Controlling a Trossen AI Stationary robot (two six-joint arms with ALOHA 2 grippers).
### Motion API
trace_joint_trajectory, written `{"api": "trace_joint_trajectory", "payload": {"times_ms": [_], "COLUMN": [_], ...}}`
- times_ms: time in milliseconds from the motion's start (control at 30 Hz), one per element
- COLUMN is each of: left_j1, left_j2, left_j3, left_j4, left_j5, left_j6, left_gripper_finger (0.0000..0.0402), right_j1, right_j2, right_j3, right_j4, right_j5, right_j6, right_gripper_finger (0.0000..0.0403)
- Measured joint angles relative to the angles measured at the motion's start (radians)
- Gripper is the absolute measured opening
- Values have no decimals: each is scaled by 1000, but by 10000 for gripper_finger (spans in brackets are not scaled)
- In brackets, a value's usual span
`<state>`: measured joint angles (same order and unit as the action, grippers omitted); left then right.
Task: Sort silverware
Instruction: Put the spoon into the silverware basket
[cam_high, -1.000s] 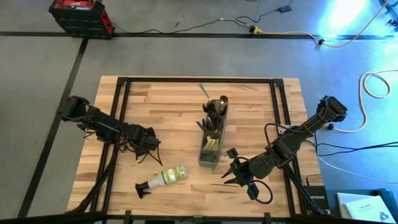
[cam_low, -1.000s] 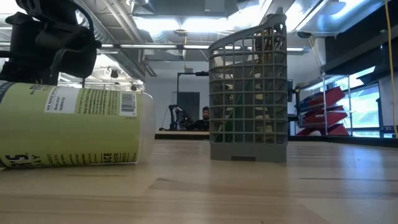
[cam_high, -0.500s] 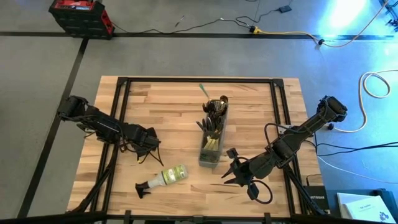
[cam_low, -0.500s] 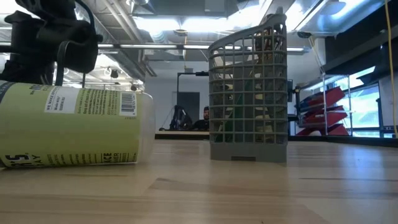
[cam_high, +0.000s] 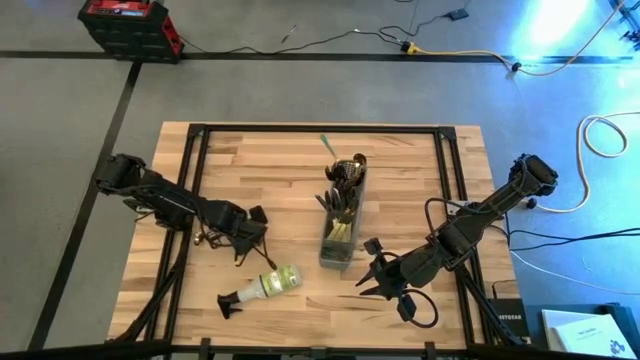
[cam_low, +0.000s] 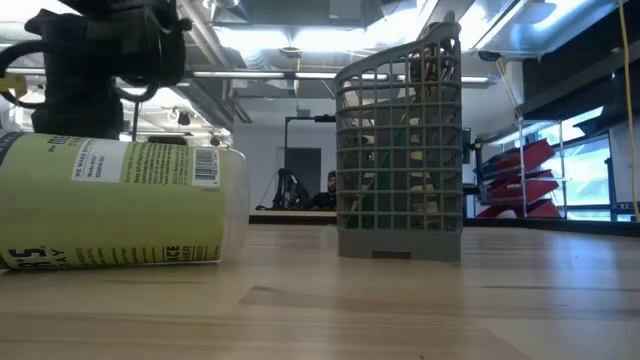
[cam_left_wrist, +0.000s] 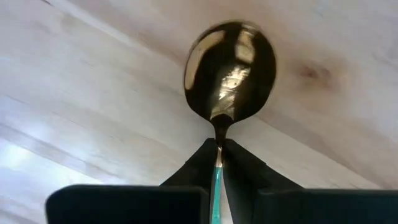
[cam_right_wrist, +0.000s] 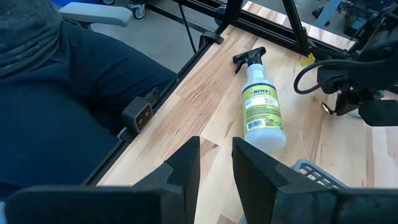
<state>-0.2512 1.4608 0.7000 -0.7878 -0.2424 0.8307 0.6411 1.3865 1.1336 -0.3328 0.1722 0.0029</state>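
Note:
My left gripper (cam_high: 256, 228) hovers left of the grey mesh caddy (cam_high: 342, 222), shut on a gold spoon (cam_left_wrist: 229, 73) with a green handle. The caddy stands upright mid-table, and several forks, spoons and knives (cam_high: 343, 190) stick up out of it. My right gripper (cam_high: 372, 270) waits open near the caddy's near end; its fingers (cam_right_wrist: 186, 165) show apart in the right wrist view. The low view shows the caddy (cam_low: 402, 150) and the left arm (cam_low: 100, 60) behind the bottle. My left gripper pinches the spoon between its two fingertips (cam_left_wrist: 202, 160) at the neck (cam_left_wrist: 217, 149), where the green handle meets the gold bowl. The bowl (cam_left_wrist: 230, 68) sticks out beyond the fingertips, lifted clear above the wood. The handle runs back between the fingers, along them.
A clear spray bottle (cam_high: 262, 287) with a black nozzle lies on its side near the table's near edge, beside my left gripper. A person in dark clothing (cam_right_wrist: 56, 99) is beside the table in the right wrist view. Black frame rails (cam_high: 320, 130) border the tabletop.
My left gripper has moved toward the table's right, closer to the caddy. The right arm has kept still.

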Motion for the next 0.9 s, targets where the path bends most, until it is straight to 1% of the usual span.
{"api": "trace_joint_trajectory", "payload": {"times_ms": [133, 500, 700, 900], "left_j1": [0, 3, 3, 3], "left_j2": [-1, -2, -2, -2], "left_j3": [34, 116, 141, 175], "left_j4": [18, -5, -9, -15], "left_j5": [-8, -51, -57, -61], "left_j6": [3, -5, -13, -78], "left_gripper_finger": [9, 1, 0, 0], "right_j1": [0, 0, 0, 0], "right_j2": [0, 0, 0, 0], "right_j3": [0, 0, 0, 0], "right_j4": [0, 0, 0, -2], "right_j5": [0, 0, -1, -8], "right_j6": [0, 0, 0, 34], "right_gripper_finger": [76, 76, 76, 76]}}
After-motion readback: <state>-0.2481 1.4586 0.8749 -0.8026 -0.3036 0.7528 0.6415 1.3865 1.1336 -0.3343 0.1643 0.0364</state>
